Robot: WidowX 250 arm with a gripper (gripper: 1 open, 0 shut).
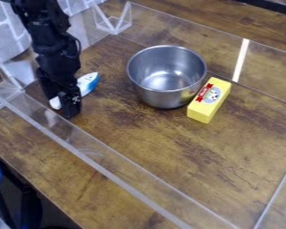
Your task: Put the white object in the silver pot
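Note:
The white object (85,84) lies on the wooden table left of the silver pot (167,75); its light-blue end shows, while its lower white part is largely hidden behind my gripper. My black gripper (62,98) points straight down over that hidden end, low at the table top, with its jaws open and a finger on either side of the object. The silver pot stands upright with nothing inside.
A yellow block with a red-and-white label (210,100) lies right of the pot. A clear acrylic wall (97,156) runs diagonally along the table's front. A white-and-grey patterned surface and clear acrylic pieces are at the back left.

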